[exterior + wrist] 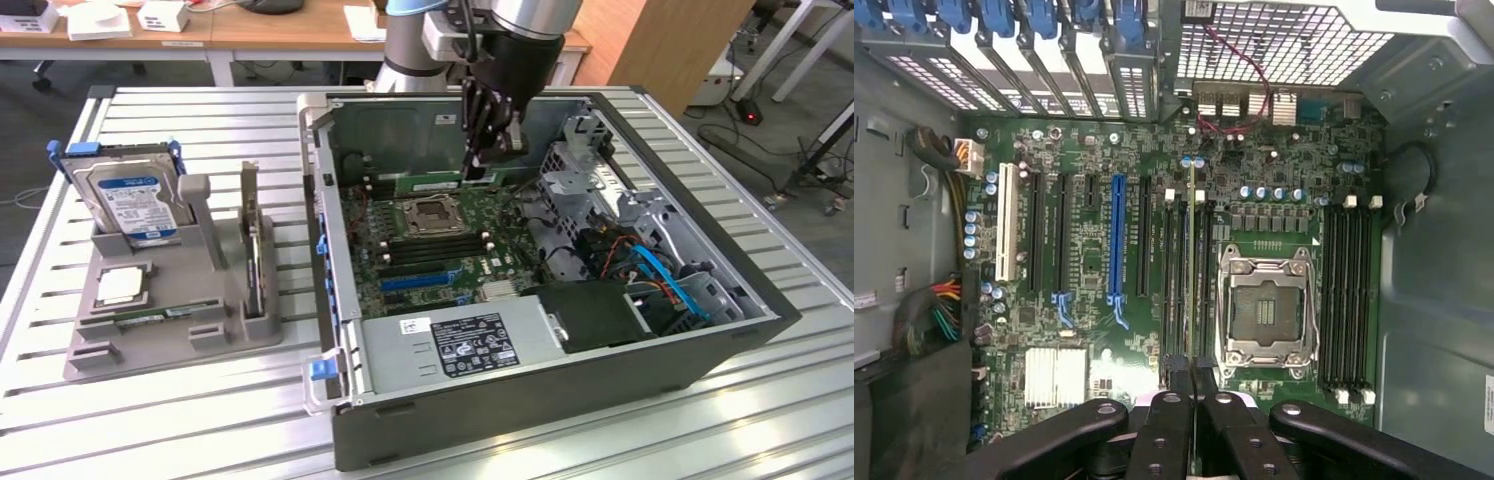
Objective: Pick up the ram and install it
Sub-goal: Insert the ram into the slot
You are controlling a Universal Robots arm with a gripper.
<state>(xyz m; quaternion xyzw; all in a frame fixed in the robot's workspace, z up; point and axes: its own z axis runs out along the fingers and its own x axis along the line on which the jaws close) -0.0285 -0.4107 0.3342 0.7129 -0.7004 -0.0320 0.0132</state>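
From my screen I see a metal table (pixel 200 420) made of grooved silver slats. Behind it runs a long wooden desk (pixel 267 30), and next to that stands a tall wooden cabinet (pixel 667 50). The floor (pixel 34 110) is dark grey, and cables (pixel 787 150) lie on it at the exterior view's right. The light is even.

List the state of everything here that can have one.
end effector: shut on the ram.
ram: held on edge over the motherboard slots; whether it is seated cannot be told.
computer case: lying on its side, open.
processor socket: empty.
hard drive: standing in the grey holder.
processor chip: lying flat in the holder.
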